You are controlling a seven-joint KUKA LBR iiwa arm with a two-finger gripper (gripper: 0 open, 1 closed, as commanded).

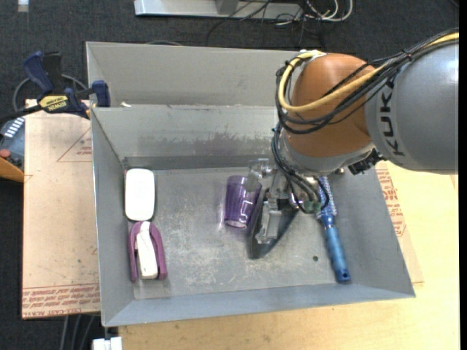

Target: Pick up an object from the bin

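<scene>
The end effector hangs low in the middle of the grey metal bin, over a dark, curved black object lying on the bin floor. A small purple plastic cylinder sits just beside it on the left, and a slim blue stick-shaped tool lies near on the right. Whether the end effector is apart or together cannot be told. A clean grasp probably means centring on the dark object, straddling its narrow width, and not nudging the purple cylinder.

We look down into the grey bin from above (slightly to one side), the arm at right.
</scene>
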